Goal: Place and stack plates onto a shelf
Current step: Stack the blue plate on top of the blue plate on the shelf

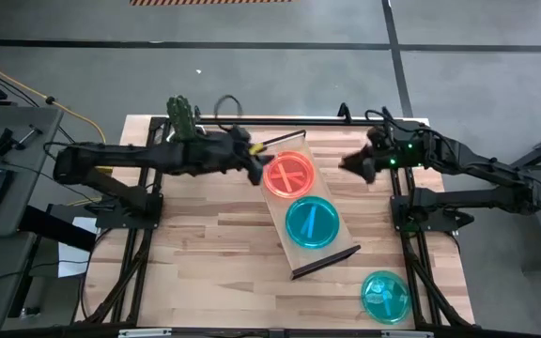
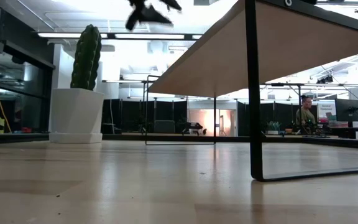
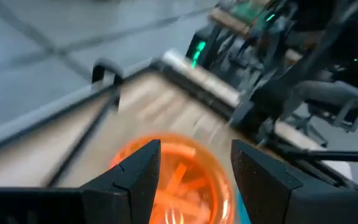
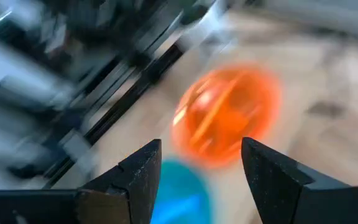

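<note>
on shelf (image 1: 346,252): orange plate (image 1: 288,174), teal plate (image 1: 312,222); left gripper (image 1: 255,170) at orange rim, right gripper (image 1: 348,164) apart, both jaws half open.

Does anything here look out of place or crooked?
Yes. The shelf lies diagonally across the tabletop. One teal plate sits off it, near the tabletop's corner, away from the orange and teal plates on it.
</note>
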{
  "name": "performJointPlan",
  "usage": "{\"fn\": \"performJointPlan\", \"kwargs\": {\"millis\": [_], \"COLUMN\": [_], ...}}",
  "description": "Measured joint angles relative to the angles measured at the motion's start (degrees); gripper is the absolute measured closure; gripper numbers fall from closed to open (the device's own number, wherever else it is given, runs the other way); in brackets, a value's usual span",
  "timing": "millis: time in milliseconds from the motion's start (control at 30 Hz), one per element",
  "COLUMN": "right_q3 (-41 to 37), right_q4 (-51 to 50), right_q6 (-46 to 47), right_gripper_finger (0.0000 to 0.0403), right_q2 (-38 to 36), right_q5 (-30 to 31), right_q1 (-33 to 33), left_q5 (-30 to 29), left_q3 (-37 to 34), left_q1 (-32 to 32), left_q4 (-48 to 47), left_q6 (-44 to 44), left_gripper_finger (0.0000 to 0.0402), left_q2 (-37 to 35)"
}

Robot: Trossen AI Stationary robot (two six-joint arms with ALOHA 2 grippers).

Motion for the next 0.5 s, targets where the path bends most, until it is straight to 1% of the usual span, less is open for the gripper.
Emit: {"fn": "performJointPlan", "kwargs": {"millis": [100, 133, 167, 300, 400, 500], "right_q3": [0.0, 0.0, 0.0, 0.0, 0.0, 0.0], "right_q4": [-3.1, -3.8, -4.4, -7.4, -13.4, -20.3], "right_q6": [3.7, 5.3, 7.1, 16.0, 23.0, 29.3], "right_gripper_finger": [0.0199, 0.0199, 0.0199, 0.0199, 0.0199, 0.0199], "right_q2": [-0.8, -1.4, -1.9, -4.3, -4.7, -3.1], "right_q5": [-13.6, -16.8, -18.6, -18.9, -17.9, -14.7], "right_q1": [0.2, 0.8, 1.8, 8.5, 16.4, 25.8], "left_q5": [0.1, -0.1, -0.1, -0.1, -0.1, 0.0], "left_q3": [-0.2, -0.4, -0.6, -1.6, -2.5, -2.5], "left_q1": [0.0, 0.0, 0.0, -0.1, -0.7, -1.0], "left_q4": [0.3, 0.5, 0.4, 1.1, 0.4, 0.0], "left_q6": [4.6, 5.2, 5.6, 6.7, 6.8, 6.8], "left_gripper_finger": [0.0215, 0.0215, 0.0215, 0.0215, 0.0215, 0.0215], "left_q2": [-4.9, -6.5, -8.0, -13.3, -16.1, -17.2]}}
